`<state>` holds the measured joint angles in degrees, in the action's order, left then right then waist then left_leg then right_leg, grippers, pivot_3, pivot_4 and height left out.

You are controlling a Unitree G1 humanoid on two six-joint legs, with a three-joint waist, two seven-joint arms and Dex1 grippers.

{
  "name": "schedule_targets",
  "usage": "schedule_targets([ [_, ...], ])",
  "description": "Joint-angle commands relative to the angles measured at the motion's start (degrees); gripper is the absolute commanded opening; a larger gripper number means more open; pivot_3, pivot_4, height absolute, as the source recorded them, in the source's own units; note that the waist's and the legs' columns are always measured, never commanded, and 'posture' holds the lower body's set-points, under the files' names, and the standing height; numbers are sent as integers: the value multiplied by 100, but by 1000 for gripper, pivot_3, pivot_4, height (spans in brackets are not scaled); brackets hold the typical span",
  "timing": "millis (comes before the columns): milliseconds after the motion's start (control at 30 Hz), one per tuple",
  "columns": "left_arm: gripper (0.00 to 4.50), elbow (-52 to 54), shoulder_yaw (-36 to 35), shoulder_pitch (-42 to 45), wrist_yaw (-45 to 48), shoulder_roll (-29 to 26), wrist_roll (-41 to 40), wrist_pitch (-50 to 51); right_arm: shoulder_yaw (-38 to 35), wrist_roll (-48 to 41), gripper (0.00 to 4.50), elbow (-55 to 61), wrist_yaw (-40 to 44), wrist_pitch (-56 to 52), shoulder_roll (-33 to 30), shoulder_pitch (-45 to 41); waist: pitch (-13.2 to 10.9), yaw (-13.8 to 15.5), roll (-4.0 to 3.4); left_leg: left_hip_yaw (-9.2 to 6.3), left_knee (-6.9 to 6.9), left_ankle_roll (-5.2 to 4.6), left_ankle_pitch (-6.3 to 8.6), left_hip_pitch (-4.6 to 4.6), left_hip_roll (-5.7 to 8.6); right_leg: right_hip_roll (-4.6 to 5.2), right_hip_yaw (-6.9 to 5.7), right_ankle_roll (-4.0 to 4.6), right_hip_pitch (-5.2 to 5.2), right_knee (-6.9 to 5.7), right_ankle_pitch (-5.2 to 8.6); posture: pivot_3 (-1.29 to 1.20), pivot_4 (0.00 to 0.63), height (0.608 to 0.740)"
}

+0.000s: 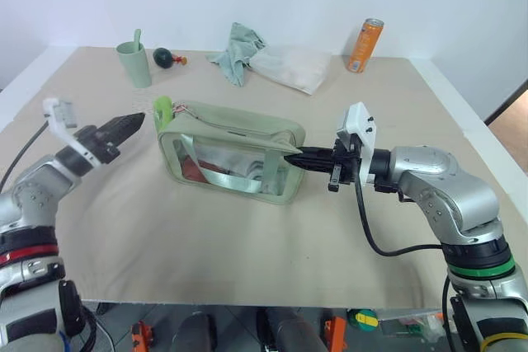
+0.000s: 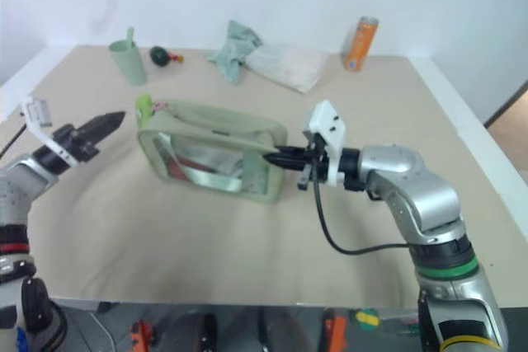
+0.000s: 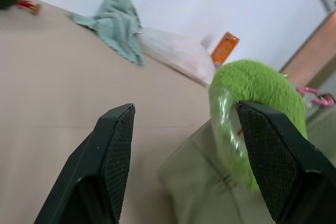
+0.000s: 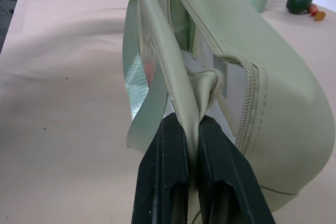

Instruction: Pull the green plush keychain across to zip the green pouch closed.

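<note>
Right wrist view showed you the right gripper (image 4: 191, 129) with its ribbed black jaws pinched shut on a smooth, folded strap of the green pouch (image 1: 231, 152), a boxy sage shell with clear panels lying mid-table (image 1: 247, 245). The fuzzy lime green plush keychain (image 3: 262, 90) sat at the pouch's far end, just beside your left gripper (image 1: 132, 124), whose jaws stood apart.

Count on the table (image 1: 247, 245): one green pouch (image 1: 231, 154), one green plush keychain (image 1: 163, 110), one pale green cup (image 1: 134, 64) with one spoon (image 1: 137, 38), one dark green round toy (image 1: 163, 58), one green cloth (image 1: 239, 51), one white bag (image 1: 290, 66), one orange can (image 1: 364, 45). Two grippers: left gripper (image 1: 132, 124) just beside the keychain, right gripper (image 1: 290, 154) at the pouch's other end.
</note>
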<state>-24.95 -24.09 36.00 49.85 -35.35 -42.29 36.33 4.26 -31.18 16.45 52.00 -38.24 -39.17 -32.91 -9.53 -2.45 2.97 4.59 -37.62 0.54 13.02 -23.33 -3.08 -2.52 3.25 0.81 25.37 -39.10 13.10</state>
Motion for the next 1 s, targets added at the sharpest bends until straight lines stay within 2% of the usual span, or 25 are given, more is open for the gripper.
schedule_targets([
  [33, 3172, -67, 258, 207, 234, 25, 134, -24, -184, -26, 71, 274, -65, -55, -89, 43, 0, -4, 0, 0, 0, 0, 0, 0, 0, 0, 0, 0, 0, 0, 0, 0, 150, 740],
  [267, 3172, -228, 488, 335, 475, 4, 250, 70, -242, -14, 71, 378, -178, -103, -122, 116, 0, -4, 0, -3, 0, 1, -1, 1, -1, -1, -3, 0, 0, -1, 0, 0, 150, 740],
  [367, 2357, -368, 469, 459, 494, 34, 274, 29, -252, -19, 0, 405, -196, -111, -126, 140, 0, -3, 0, -3, 0, 1, -1, 0, 5, 3, -2, 0, -1, -1, 0, 0, 150, 740],
  [600, 80, 13, 224, 652, 474, 129, -87, 84, -197, 25, 0, 367, -198, -75, -119, 123, 0, -3, 0, -3, -1, 1, -1, -1, 7, 5, -1, 0, -1, -1, 0, 0, 150, 740],
  [833, 80, 571, 107, 873, 242, 305, -433, 251, -160, 54, 0, 324, -168, -46, -95, 96, 0, -3, 0, -4, -1, 1, -1, 0, 7, 5, -1, -1, -2, -1, 0, 0, 150, 740],
  [1000, 80, 1392, 670, 987, 386, 316, -324, 432, -151, 69, 0, 321, -158, -39, -77, 83, 0, -3, 1, -5, -1, 1, -1, -1, 9, 6, -1, -1, -3, -1, 0, 0, 150, 740],
])
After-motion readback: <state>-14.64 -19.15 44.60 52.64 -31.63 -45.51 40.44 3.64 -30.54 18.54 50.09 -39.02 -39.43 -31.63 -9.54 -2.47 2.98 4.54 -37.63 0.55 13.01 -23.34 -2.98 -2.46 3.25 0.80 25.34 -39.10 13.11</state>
